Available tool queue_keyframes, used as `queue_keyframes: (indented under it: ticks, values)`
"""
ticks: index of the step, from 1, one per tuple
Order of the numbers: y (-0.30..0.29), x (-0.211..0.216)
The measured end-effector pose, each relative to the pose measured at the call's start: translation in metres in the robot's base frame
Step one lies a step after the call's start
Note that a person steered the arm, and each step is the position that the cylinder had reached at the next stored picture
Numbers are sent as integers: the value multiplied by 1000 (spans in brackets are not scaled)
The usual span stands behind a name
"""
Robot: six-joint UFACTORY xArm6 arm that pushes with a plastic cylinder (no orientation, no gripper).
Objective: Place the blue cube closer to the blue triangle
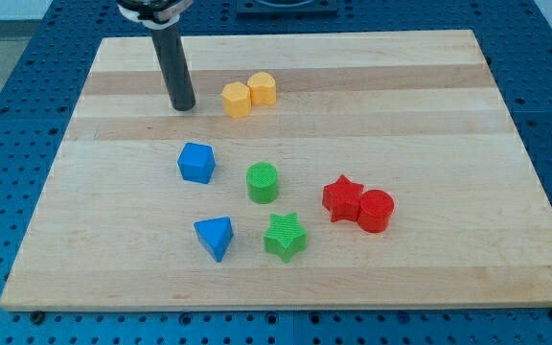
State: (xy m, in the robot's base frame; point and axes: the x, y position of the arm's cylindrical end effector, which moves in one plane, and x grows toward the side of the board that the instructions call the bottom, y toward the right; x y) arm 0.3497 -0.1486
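The blue cube (196, 162) sits left of the board's middle. The blue triangle (215, 237) lies below it, near the view's bottom, with a gap between them. My tip (183, 105) rests on the board above the blue cube and slightly to its left, apart from it. The rod rises from the tip toward the view's top.
Two yellow blocks (249, 94) touch each other right of my tip. A green cylinder (263, 182) stands right of the blue cube. A green star (285, 237) lies right of the blue triangle. A red star (342, 198) touches a red cylinder (376, 211). The wooden board (448, 115) lies on a blue perforated table.
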Motion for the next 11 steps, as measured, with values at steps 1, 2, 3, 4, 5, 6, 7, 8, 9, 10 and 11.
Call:
queue_keyframes:
  ticks: [1,2,3,4,5,6,7,8,9,10,11]
  values:
    - [0,35]
    - [1,69]
    - [7,92]
    - [8,114]
    - [8,133]
    - [8,114]
    - [8,57]
    - [33,42]
    - [38,54]
    - [38,64]
    - [38,79]
